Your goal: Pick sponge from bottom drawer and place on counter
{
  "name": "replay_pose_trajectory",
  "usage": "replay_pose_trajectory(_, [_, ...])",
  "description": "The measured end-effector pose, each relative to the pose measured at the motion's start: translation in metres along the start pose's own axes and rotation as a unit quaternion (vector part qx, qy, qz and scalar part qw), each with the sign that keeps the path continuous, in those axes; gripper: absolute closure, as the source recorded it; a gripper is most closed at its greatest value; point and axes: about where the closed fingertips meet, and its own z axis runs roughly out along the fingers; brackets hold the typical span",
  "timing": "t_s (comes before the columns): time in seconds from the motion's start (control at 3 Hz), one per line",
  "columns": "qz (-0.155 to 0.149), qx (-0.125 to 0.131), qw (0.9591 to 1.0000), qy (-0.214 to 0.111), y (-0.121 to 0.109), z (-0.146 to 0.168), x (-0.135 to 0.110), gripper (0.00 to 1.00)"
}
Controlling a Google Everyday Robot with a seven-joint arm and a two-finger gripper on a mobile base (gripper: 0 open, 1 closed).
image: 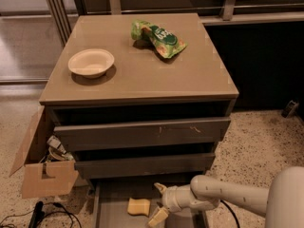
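In the open bottom drawer (111,209): gripper (158,203) beside the sponge (138,206).
The tan tabletop (142,77) of the three-drawer cabinet carries a cream bowl (91,62) at left and a green snack bag (159,38) towards the rear. Below, the pulled-out bottom drawer holds the pale yellow sponge flat on its floor. The gripper, on a white arm (230,197) reaching in from the right, sits just right of the sponge, spread wide and holding nothing.

White arm (237,196) low and near-horizontal, gripper (159,203) at its tip, fingers (158,217) wide apart.
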Motion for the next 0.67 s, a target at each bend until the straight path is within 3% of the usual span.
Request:
replay_pose_trajectory(0.33, [-0.020,0.015,0.9997,-0.005,-0.0202,0.0543,0.0361,0.00])
replay_pose_trajectory(0.67, [-0.018,0.016,0.9997,-0.005,-0.0209,0.0568,0.0376,0.00])
